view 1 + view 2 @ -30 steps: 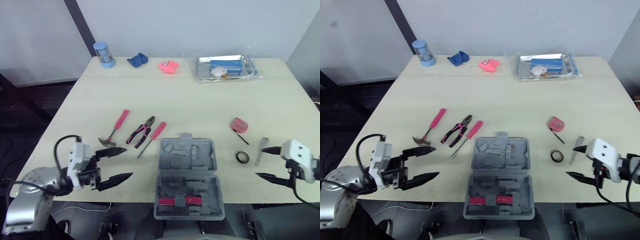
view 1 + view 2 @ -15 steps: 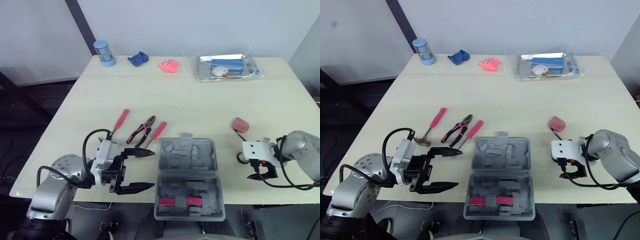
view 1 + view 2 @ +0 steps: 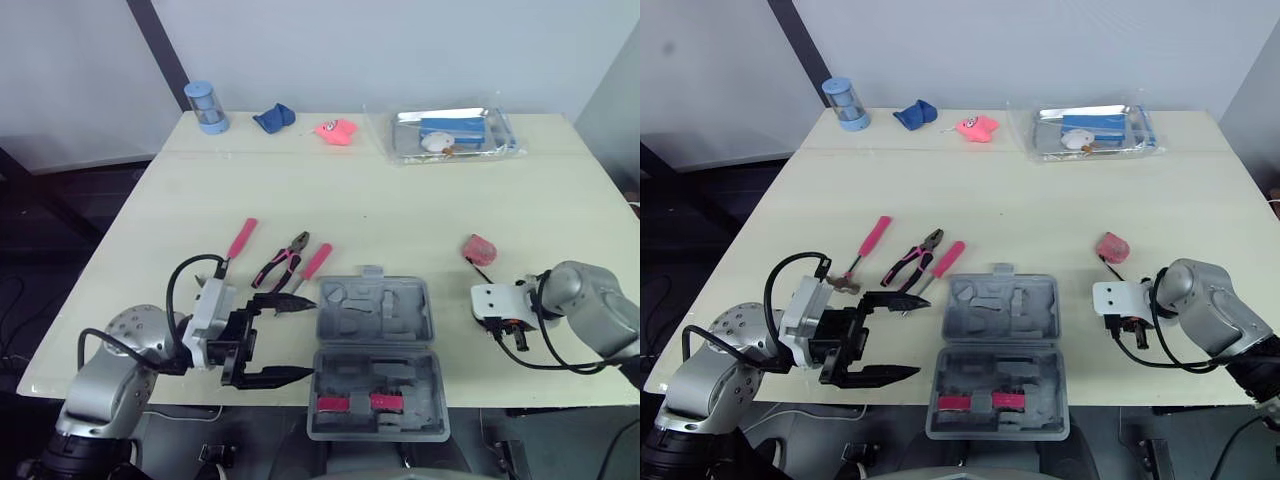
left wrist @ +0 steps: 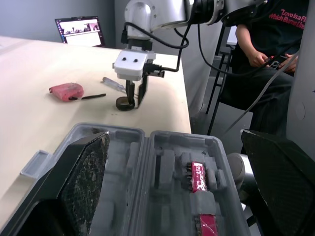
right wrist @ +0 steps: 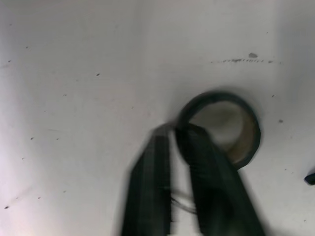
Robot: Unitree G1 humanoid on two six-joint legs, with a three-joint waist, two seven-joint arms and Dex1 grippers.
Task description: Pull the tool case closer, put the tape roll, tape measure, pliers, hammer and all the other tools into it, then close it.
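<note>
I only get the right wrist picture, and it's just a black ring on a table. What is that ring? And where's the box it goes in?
Observer: That's the tape roll. The tool case lies open to its left, at the table's near edge.
Operator: Is anything in the box yet?
Observer: Just two red pieces in the half nearest the robot.
Operator: What's the other arm doing?
Observer: The left tool is open beside the case's left edge.

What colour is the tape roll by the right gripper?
The tape roll is black, tan inside; right wrist view shows it best.
</note>
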